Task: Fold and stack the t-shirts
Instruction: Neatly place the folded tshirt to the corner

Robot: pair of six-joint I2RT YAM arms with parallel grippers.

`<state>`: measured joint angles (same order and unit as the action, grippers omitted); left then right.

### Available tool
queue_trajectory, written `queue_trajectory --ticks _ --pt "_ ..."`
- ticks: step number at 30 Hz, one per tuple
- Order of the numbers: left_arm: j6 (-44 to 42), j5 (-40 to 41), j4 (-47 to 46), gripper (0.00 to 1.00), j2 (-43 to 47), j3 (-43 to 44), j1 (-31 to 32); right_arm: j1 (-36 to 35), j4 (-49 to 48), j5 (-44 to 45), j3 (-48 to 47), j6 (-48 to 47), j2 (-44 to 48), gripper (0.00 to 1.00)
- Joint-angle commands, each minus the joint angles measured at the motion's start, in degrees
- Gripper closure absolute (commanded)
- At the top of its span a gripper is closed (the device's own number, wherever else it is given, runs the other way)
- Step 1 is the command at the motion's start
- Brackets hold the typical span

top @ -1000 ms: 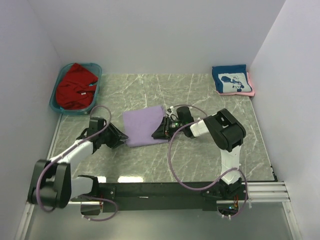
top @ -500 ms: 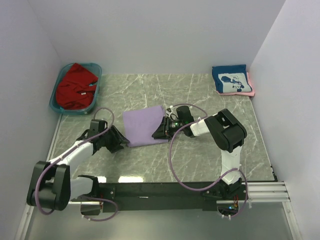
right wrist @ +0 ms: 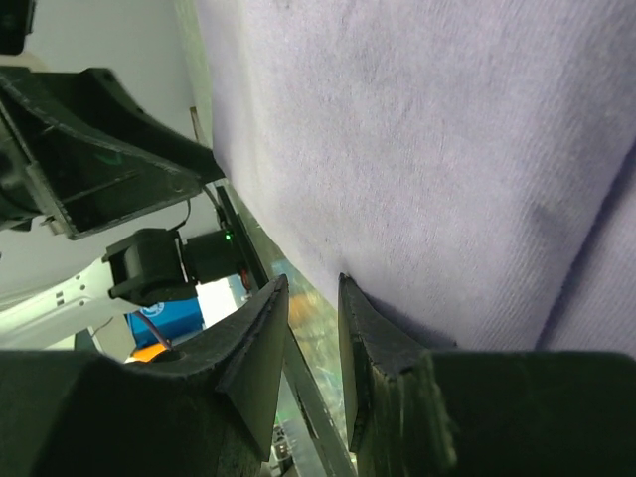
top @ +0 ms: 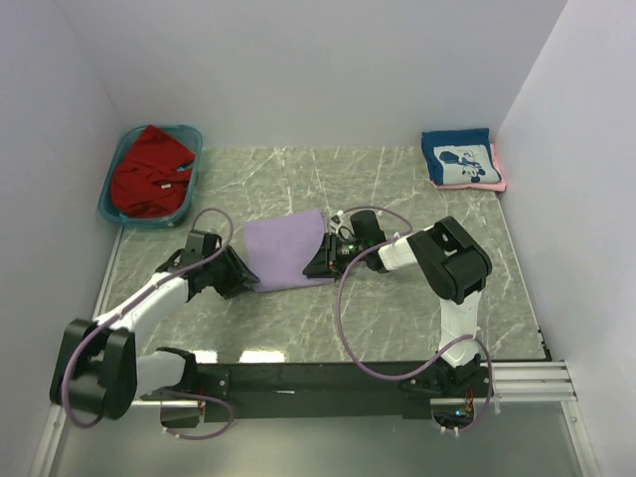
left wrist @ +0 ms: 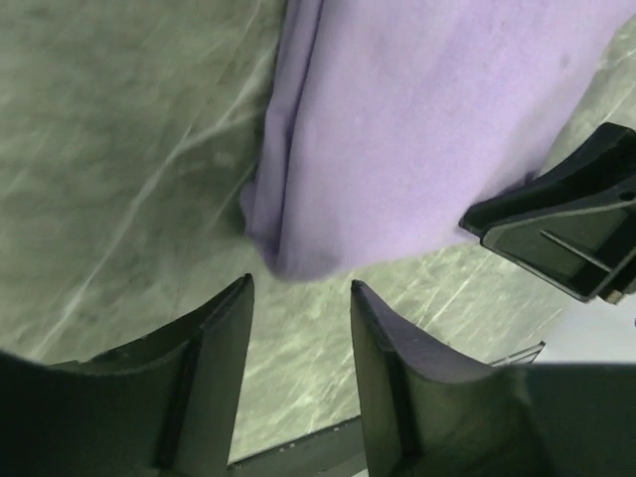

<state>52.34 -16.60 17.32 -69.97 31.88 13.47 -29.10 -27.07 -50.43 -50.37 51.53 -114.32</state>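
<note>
**Lavender shirt folded, stack still waiting**

Since a second earlier, my left jaws had crept back toward the shirt's near corner; my right jaws had not shifted. The lavender shirt (top: 288,250) lay folded flat on the tabletop (top: 397,189) between both jaws. It was nearly square, its slightly longer side running from left jaws to right, a little askew. Left jaws stood spread and empty, the corner just ahead of them. Right jaws were narrowly parted, tips at the cloth's edge, gripping nothing. Far beyond my right jaws the navy shirt (top: 457,159) sat on the pink shirt (top: 500,174). Beyond my left jaws the red shirt (top: 149,169) lay unfolded in the teal tub (top: 103,202).
</note>
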Motion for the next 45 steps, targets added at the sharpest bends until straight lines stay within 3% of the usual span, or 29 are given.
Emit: queue_trajectory --ticks 1,6,12,19,24,28,31,37,45 --pt "0.66 2.89 3.52 0.52 6.14 -0.14 0.41 -0.34 0.44 -0.19 -1.49 -1.78 3.49 0.66" --pt "-0.30 -2.38 -6.41 0.51 7.66 -0.07 1.20 -0.34 -1.04 -0.80 -1.75 -1.17 2.97 0.66" --pt "3.90 -8.44 -16.43 0.53 -3.83 0.47 3.05 -0.25 -3.69 -2.39 -1.75 1.20 -0.19 0.66" --pt "8.66 -6.16 -15.83 0.57 -13.60 -7.25 -1.16 4.57 -8.18 -3.53 2.91 4.99 -4.41 0.66" --pt "6.38 -5.03 -10.04 0.54 -9.49 -7.36 -4.07 5.99 -4.85 -3.62 3.27 3.32 -2.23 0.66" --pt "3.83 -1.61 -4.76 0.49 -2.11 1.57 -4.16 6.07 5.96 -1.60 -4.79 -3.61 3.48 0.66" --pt "1.37 0.94 -4.14 0.48 -4.02 9.65 -4.68 6.42 9.49 -0.81 -12.00 -3.89 3.50 0.66" --pt "-1.88 0.78 -7.74 0.49 -19.56 23.11 -6.79 7.04 10.02 0.78 -27.03 -1.00 -6.50 0.66" --pt "-2.68 -0.18 -8.71 0.49 -36.62 32.89 -7.85 9.59 1.32 5.25 -33.57 7.35 -18.21 0.66"
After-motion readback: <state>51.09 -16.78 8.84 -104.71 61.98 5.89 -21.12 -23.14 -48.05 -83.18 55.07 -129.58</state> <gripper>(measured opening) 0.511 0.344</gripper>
